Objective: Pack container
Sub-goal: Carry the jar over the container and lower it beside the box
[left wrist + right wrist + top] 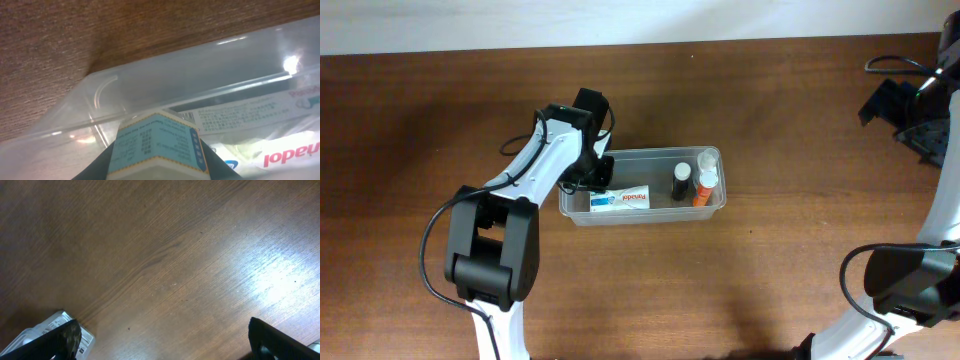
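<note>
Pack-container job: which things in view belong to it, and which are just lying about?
Job: container; inside it a Panadol box, dark bottle, orange bottle; small blue-labelled box held in the left jaws over its left end.
Lying about: nothing seen on the table.

Box (619, 200) lying in container (650, 152), bottles (681, 183) standing right of it

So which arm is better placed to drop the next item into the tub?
Left. The left gripper holds a small blue box at the container's left end. The right gripper is open over the table, far off.
</note>
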{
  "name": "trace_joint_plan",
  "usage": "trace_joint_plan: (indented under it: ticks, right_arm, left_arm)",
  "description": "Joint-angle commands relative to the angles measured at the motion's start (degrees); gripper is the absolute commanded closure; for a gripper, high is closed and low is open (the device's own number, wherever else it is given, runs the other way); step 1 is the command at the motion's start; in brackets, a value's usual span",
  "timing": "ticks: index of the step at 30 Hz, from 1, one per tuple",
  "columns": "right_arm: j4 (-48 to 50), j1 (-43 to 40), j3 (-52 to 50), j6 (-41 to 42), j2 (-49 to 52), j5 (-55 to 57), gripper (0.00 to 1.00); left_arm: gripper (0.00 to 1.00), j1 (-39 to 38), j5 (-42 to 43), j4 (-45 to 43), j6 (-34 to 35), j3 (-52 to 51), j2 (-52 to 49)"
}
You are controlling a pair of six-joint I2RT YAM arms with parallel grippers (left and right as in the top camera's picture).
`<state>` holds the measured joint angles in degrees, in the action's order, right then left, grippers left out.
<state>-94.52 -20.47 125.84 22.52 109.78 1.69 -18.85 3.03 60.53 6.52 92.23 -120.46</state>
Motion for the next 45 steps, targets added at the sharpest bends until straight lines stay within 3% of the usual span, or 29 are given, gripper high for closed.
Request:
trace_joint_plan:
  ticks: [1,5,7,27,30,38,45]
  right_arm:
    - [0.02,0.15,0.70,0.26,-0.37,0.50,0.02]
    - [0.02,0.13,0.70,0.26,-0.37,0.48,0.02]
    - [0.02,0.15,0.70,0.28,-0.37,0.48,0.02]
    - [0.02,0.15,0.70,0.28,-0.37,0.50,0.02]
    - [0.02,0.15,0.70,0.28,-0.37,0.50,0.02]
    - [0.02,0.15,0.70,0.28,-0.37,0.50,0.02]
    - [0.02,0.15,0.70,0.28,-0.37,0.50,0.02]
  left_arm:
    - [0.79,0.09,-0.48,0.37,0.33,-0.37,0.15]
    - [0.78,0.09,-0.52,-0.09,0.31,-0.37,0.15]
    - [0.71,0.09,-0.52,-0.48,0.33,-0.37,0.15]
    - [0.70,0.13,-0.94,-2.05,0.33,-0.37,0.15]
    - [0.62,0.13,-0.92,-2.03,0.33,-0.37,0.15]
    - [0.54,0.13,-0.92,-1.99,0.33,-0.37,0.15]
    - [0.53,0.15,-0.92,-1.99,0.33,-0.37,0.15]
